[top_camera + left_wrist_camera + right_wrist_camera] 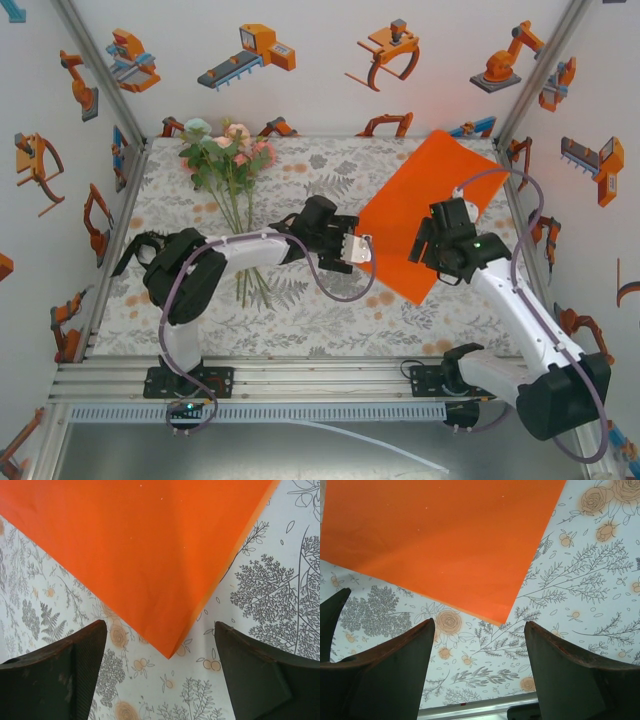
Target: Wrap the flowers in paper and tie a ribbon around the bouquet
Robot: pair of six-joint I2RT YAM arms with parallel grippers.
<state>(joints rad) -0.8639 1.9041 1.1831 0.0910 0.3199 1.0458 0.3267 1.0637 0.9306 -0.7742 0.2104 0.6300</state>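
Note:
The paper [430,200] is a large orange sheet lying flat on the right half of the floral tablecloth. My left gripper [365,252] is at its left corner. In the left wrist view that corner of the paper [150,555] points down between the open left gripper [161,624], untouched by either finger. My right gripper [422,248] hovers over the sheet's near part and is open [479,625], with a paper [440,540] corner just ahead of it. The flowers [228,150] lie at the back left, stems toward me. The ribbon is out of view.
The printed enclosure walls [90,150] close the table on the left, back and right. A metal rail [300,378] runs along the near edge. Purple-grey cables [340,290] loop off both arms. The flower stems [250,280] pass under the left arm.

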